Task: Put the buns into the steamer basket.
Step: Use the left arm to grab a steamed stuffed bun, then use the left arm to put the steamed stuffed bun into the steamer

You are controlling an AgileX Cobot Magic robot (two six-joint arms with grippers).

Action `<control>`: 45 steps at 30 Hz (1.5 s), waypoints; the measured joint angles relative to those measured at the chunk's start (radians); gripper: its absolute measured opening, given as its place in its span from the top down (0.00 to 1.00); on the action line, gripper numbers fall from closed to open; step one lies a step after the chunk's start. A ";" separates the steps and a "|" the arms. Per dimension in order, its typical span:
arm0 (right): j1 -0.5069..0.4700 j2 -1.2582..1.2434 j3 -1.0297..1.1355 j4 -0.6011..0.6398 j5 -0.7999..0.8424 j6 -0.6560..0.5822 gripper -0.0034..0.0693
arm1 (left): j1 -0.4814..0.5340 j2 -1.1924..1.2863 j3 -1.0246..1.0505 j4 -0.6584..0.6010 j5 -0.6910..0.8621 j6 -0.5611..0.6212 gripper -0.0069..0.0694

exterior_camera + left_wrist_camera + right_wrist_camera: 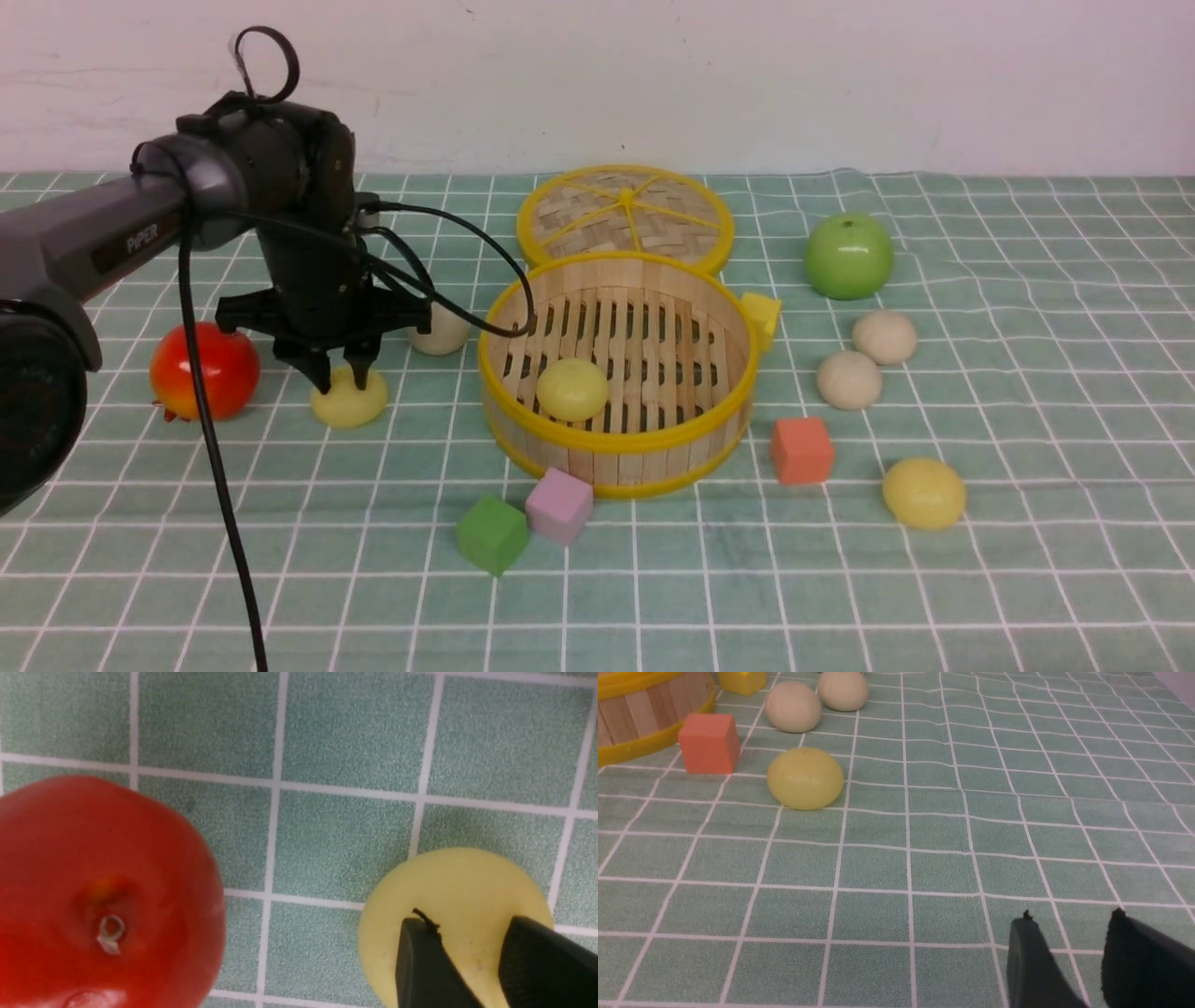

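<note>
Left jaws hang parted over a yellow bun (pixel 348 403) near the steamer basket (pixel 616 444), which holds a second bun (pixel 571 388); right jaws open, empty.

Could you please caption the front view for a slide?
Left arm's jaws over a yellow bun beside the red apple; another bun already in the steamer basket.

Red apple (pixel 93 896): cropped at the frame edge.
Yellow bun (pixel 458 886): partly covered by fingers (pixel 430 961) of the left gripper (pixel 467 928).
</note>
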 joint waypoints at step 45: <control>0.000 0.000 0.000 0.000 0.000 0.000 0.63 | -0.208 0.010 -0.173 -0.107 -0.214 0.051 0.93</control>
